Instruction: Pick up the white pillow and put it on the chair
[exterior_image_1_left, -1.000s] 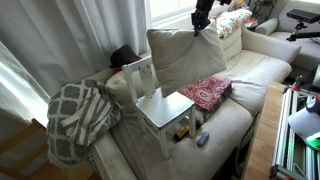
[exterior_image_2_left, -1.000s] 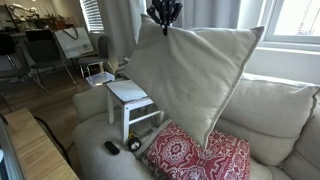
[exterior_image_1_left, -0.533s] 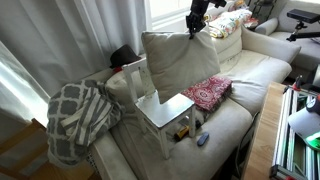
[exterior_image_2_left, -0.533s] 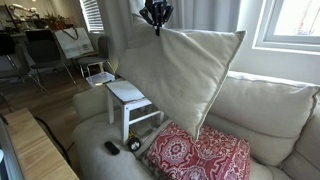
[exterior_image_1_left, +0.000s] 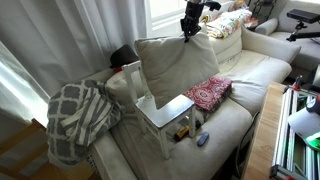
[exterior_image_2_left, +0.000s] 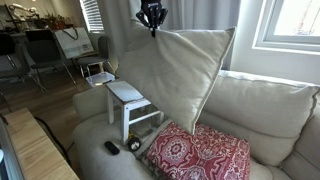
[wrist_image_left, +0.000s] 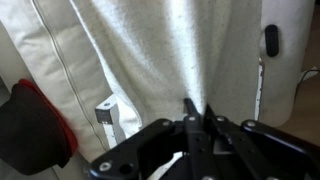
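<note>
The large cream white pillow (exterior_image_1_left: 175, 68) hangs in the air from its top edge, also seen in the other exterior view (exterior_image_2_left: 170, 75) and filling the wrist view (wrist_image_left: 170, 50). My gripper (exterior_image_1_left: 190, 27) (exterior_image_2_left: 152, 22) (wrist_image_left: 197, 112) is shut on that edge, high above the sofa. The pillow's lower edge hangs just over the seat of the small white chair (exterior_image_1_left: 166, 108) (exterior_image_2_left: 128, 92), which stands on the sofa cushion. In the wrist view a piece of the chair (wrist_image_left: 108, 115) shows below the pillow.
A red patterned cushion (exterior_image_1_left: 207, 91) (exterior_image_2_left: 195, 155) lies on the beige sofa (exterior_image_1_left: 260, 70) beside the chair. A grey-white lattice blanket (exterior_image_1_left: 75, 115) drapes over the sofa's end. Small dark objects (exterior_image_1_left: 201, 139) (exterior_image_2_left: 113, 148) lie on the seat by the chair's legs. Curtains hang behind.
My gripper has carried the hanging pillow slightly sideways; it still hangs over the chair's seat and back, as before.
</note>
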